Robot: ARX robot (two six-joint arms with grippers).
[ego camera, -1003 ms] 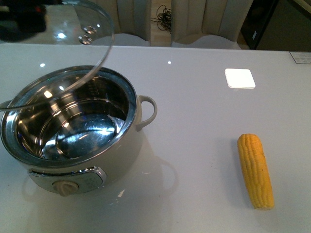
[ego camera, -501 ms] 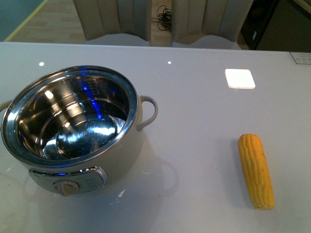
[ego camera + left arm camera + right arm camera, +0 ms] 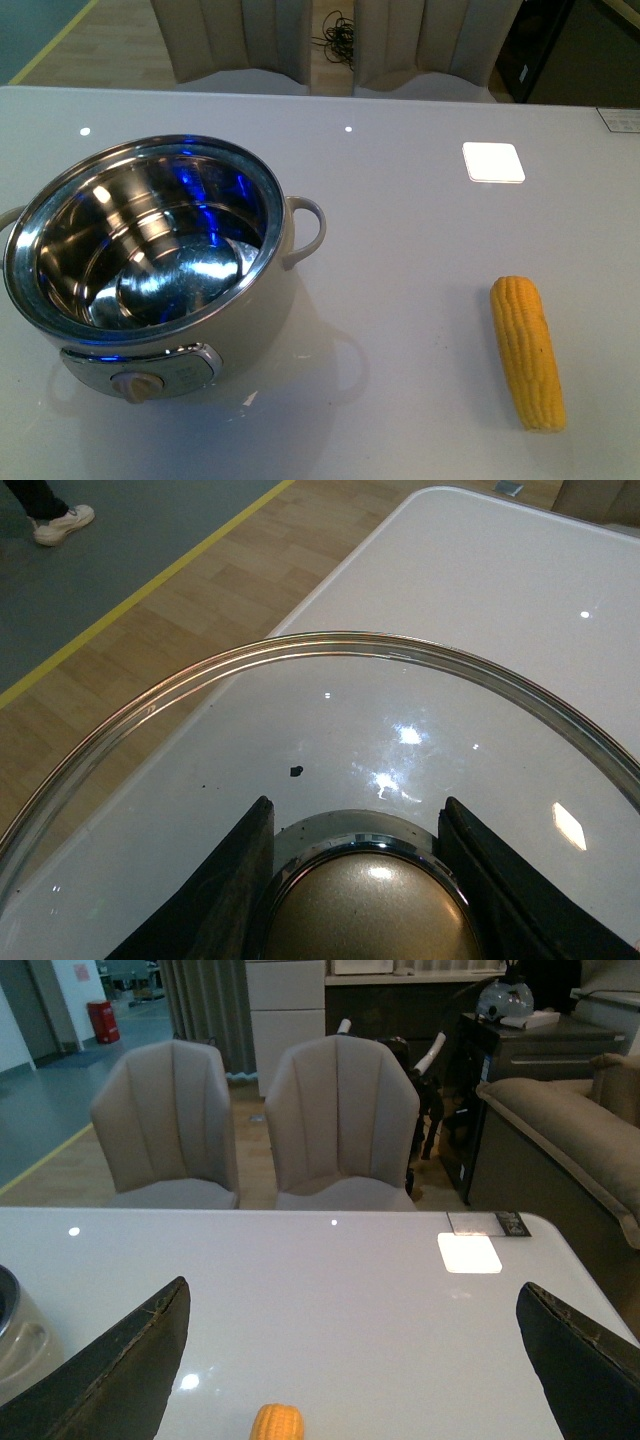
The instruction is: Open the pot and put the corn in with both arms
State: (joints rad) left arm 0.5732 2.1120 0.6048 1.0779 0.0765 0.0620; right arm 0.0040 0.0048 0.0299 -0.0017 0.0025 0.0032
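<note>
The cream-white pot stands uncovered at the table's left in the front view, its steel inside bare. To the right the yellow corn lies flat, pointing toward me. Neither arm shows in the front view. In the left wrist view my left gripper is shut on the gold knob of the glass pot lid, held above the table's left end. The right wrist view has my right gripper open wide above the table, with the tip of the corn between its fingers and the pot off to one side.
Two beige chairs stand behind the table's far edge, with a sofa beyond. A bright patch of light lies on the glossy tabletop. The table's left edge drops to wooden floor.
A second ago the lid was tilted over the pot's far left rim; it has since left the front view and the pot stands open. The corn has not moved.
</note>
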